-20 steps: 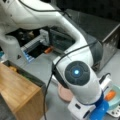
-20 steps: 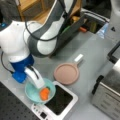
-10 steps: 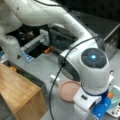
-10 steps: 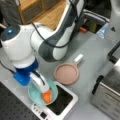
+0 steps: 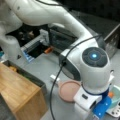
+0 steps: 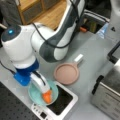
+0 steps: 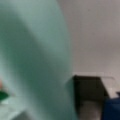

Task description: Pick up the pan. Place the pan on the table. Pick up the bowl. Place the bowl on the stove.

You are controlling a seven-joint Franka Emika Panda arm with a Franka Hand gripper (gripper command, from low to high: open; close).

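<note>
End effector (image 6: 44, 90) at teal bowl's rim beside orange food (image 6: 47, 97), grip state unclear; pan (image 6: 66, 73) on table (image 6: 92, 65).

Both front views looked down on the tabletop (image 6: 92, 62) from opposite sides, each sharing the pan (image 5: 68, 90) (image 6: 66, 73), the bowl (image 6: 35, 93) and the stove (image 6: 65, 100). The wrist view sat super close, the bowl's (image 7: 37, 62) teal wall filling most of it.
</note>
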